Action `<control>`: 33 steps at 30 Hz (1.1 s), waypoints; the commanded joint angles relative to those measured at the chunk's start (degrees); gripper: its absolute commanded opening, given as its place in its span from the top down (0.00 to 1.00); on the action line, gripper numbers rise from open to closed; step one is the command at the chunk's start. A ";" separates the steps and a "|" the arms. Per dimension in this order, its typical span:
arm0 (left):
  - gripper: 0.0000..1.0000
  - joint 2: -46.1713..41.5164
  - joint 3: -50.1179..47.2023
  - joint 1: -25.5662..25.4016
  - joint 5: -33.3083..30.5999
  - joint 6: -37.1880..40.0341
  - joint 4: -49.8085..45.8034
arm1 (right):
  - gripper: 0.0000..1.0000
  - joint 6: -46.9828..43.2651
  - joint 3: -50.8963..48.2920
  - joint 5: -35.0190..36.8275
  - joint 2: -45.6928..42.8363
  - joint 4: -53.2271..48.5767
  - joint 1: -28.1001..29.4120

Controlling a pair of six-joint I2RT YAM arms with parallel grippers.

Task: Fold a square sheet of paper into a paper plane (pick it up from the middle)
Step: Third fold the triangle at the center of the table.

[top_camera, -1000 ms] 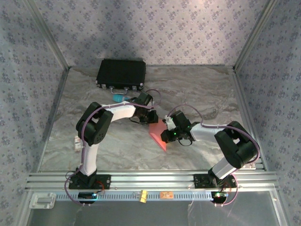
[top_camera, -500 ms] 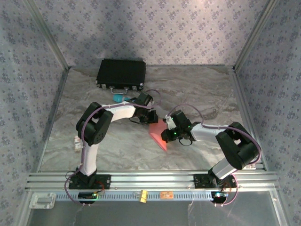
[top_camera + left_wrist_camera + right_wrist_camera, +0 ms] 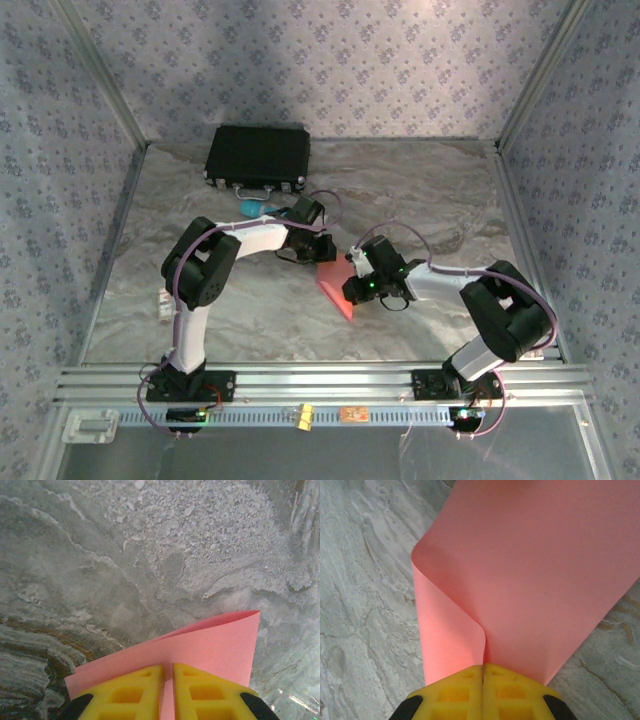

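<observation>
Finding: the sheet of paper (image 3: 336,286) is at mid-desk, suspended between the two arms and well clear of the black case (image 3: 257,157) at the far edge. The left claw (image 3: 168,674) is closed on one edge of the sheet, with pink showing in the narrow slit between its yellow fingers. The right claw (image 3: 483,673) is pinched tight on the opposite side, and there the paper rolls over in a soft loop rather than a sharp crease. In my judgement the two-sided hold keeps the thin sheet taut and under control while one part is brought over another, so that the edges can be lined up before any fold is pressed flat. From above the paper reads as a narrow pointed shape, its lower tip reaching toward the near side. Whether that tip touches the desk (image 3: 430,190) cannot be determined. A teal cylinder (image 3: 247,208) lies just in front of the case, beside the left arm and apart from the paper, and seems to have no part in the present step. Count: one sheet, two claws both engaged on it, one case, one cylinder.
</observation>
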 commanded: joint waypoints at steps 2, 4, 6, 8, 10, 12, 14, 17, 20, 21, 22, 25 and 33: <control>0.85 0.84 -1.42 -0.45 -2.25 0.45 -3.68 | 1.00 -0.18 -0.10 1.59 0.08 -0.48 0.14; 0.85 0.55 -1.89 -0.41 -2.61 0.46 -3.41 | 1.00 0.57 -1.20 1.73 1.24 1.89 0.54; 0.85 0.69 -2.21 -0.40 -2.35 0.20 -3.32 | 1.00 0.59 -1.15 1.17 2.74 2.09 0.42; 0.85 0.87 -1.52 -0.40 -2.66 0.79 -4.32 | 1.00 -0.51 -1.01 1.54 3.41 1.21 0.54; 0.85 0.67 -1.85 -0.41 -3.20 0.71 -4.09 | 1.00 -0.29 -1.67 1.62 3.36 2.06 0.23; 0.85 1.02 -1.61 -0.32 -3.16 0.64 -4.38 | 1.00 -0.14 -1.53 1.30 3.27 2.18 0.20; 0.85 0.99 -1.42 -0.41 -3.28 0.57 -4.61 | 1.00 -0.13 -1.38 1.29 3.27 2.22 0.22; 0.85 0.70 -2.15 -0.41 -3.41 -0.05 -3.36 | 1.00 -0.05 -1.33 1.56 3.29 2.03 0.21; 0.83 0.69 -1.94 -0.35 -2.25 -0.42 -2.33 | 1.00 -0.04 -1.33 1.64 3.19 1.67 0.13; 0.83 0.53 -1.54 -0.32 -2.24 -0.34 -2.53 | 1.00 0.04 -1.33 1.64 3.18 1.57 0.11; 0.82 0.20 -0.84 -0.32 -2.67 -0.25 -2.98 | 1.00 0.06 -1.33 1.65 3.09 1.49 0.11; 0.77 -1.16 1.72 0.03 -4.11 -0.37 -3.51 | 1.00 0.43 -1.59 1.61 2.92 1.49 0.11; 0.66 -8.17 3.22 0.30 -10.22 -1.14 -6.53 | 1.00 1.01 -1.77 2.89 2.50 1.81 0.03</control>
